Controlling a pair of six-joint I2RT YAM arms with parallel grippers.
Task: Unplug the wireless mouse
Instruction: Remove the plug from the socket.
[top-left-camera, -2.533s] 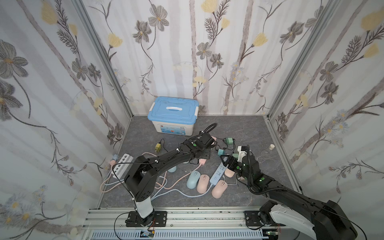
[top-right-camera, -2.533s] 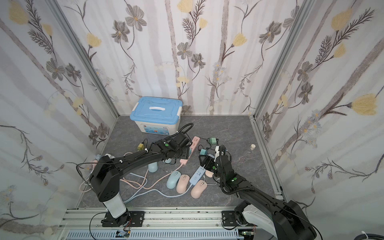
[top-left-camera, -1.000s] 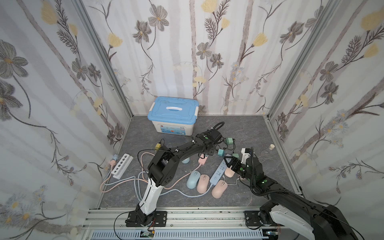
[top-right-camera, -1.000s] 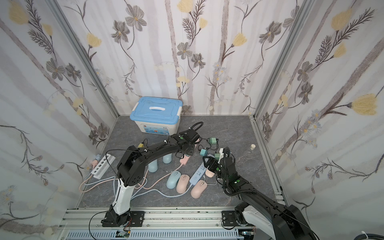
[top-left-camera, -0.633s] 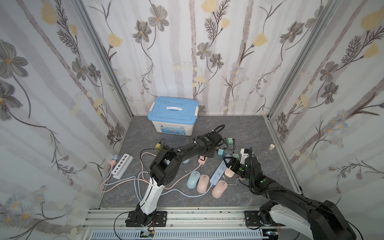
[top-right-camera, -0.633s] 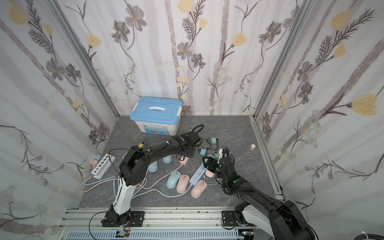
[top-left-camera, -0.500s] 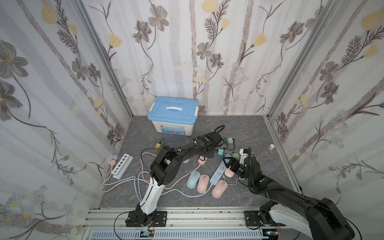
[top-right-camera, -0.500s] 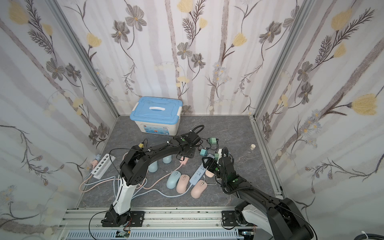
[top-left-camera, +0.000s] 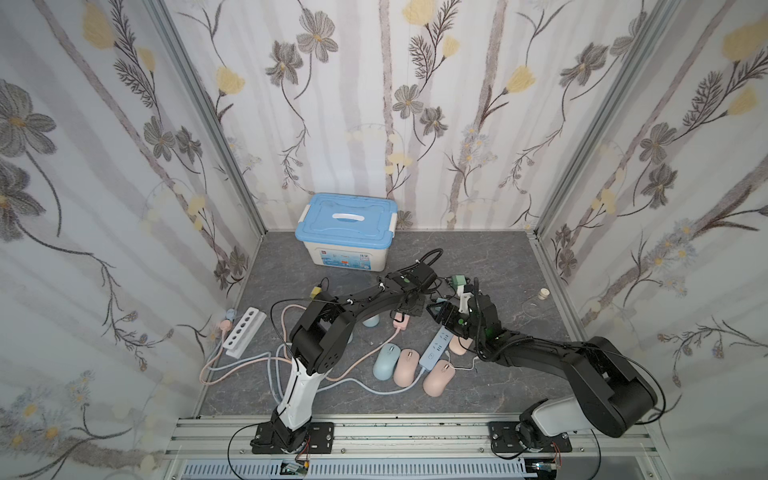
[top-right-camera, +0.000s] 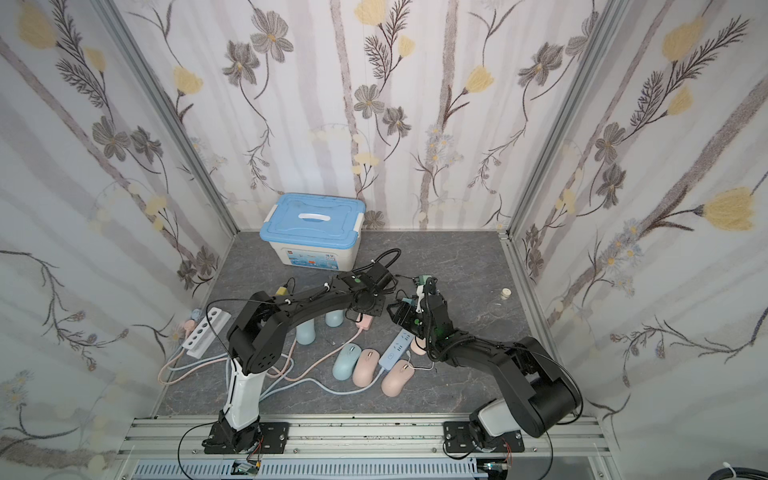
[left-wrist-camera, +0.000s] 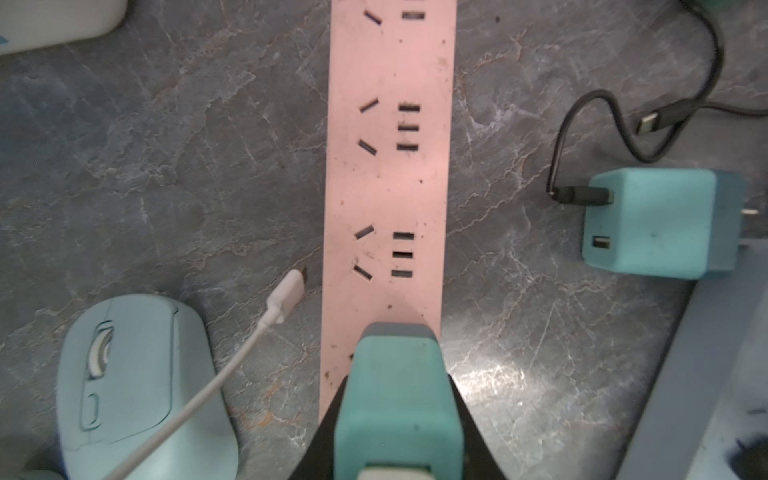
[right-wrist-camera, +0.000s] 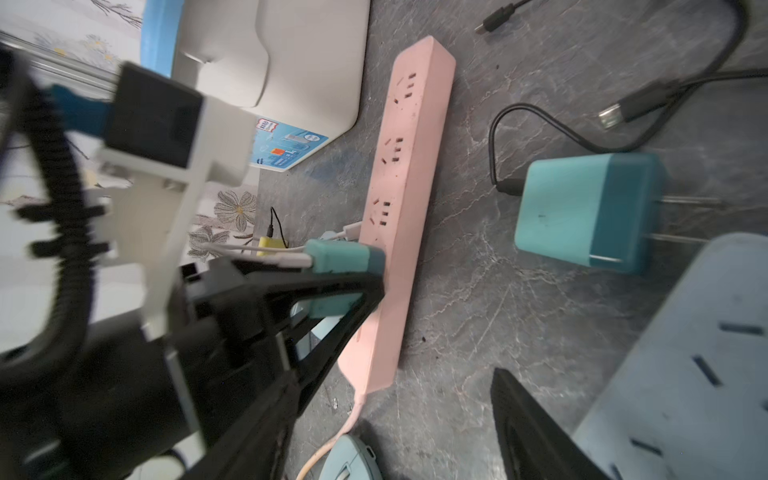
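The blue-lidded storage box (top-left-camera: 347, 220) stands beyond the far end of the pink power strip (left-wrist-camera: 386, 166). Its front label shows a red-and-blue badge and small product pictures, but the print is too blurred to read. The left gripper (left-wrist-camera: 395, 415) is clenched on a teal charger (left-wrist-camera: 395, 374) seated in the strip at its cord end, one black finger pressed against each side of it. The right gripper (top-left-camera: 437, 312) hovers off the strip's right side, jaws apart with nothing between them. The blue power strip (top-left-camera: 434, 347) lies on the floor further out on that same side. The wireless mouse (left-wrist-camera: 137, 386), light blue, rests wheel up just beside the strip's left side, near the cord end. A second teal charger (left-wrist-camera: 656, 224) lies on its side to the right of the strip and apart from it, prongs bare, with a black cable (left-wrist-camera: 582, 195) in one port. A white USB plug (right-wrist-camera: 291, 259) sits in the back of the gripped charger. A white cable (left-wrist-camera: 208, 382) crosses over the mouse, and its connector (left-wrist-camera: 291, 286) lies loose on the floor close to the strip's edge.
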